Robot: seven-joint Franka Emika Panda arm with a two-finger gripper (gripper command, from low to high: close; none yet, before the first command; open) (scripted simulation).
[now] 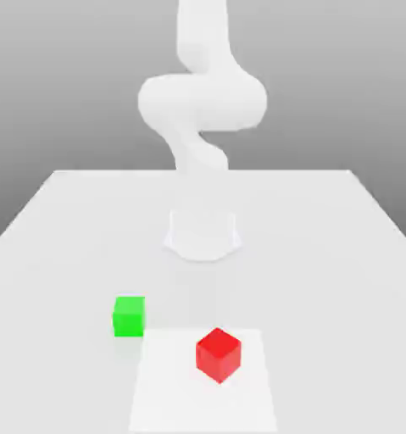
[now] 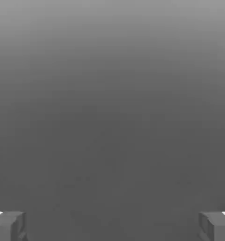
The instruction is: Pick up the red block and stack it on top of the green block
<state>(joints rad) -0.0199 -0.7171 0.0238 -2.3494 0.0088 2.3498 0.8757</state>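
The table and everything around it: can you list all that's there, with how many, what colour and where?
red block: one, red, on the white square, its corner turned toward the exterior view
green block: one, green, on the table, just off the white square, toward the exterior view's left
white square: one, white, on the near part of the table
table: one, pale grey, under it all
background: one, grey, behind the table
robot arm: one, white, rising from its base on the table, beyond the blocks
gripper: one, two grey fingers, set wide apart in the hand view, nothing between them
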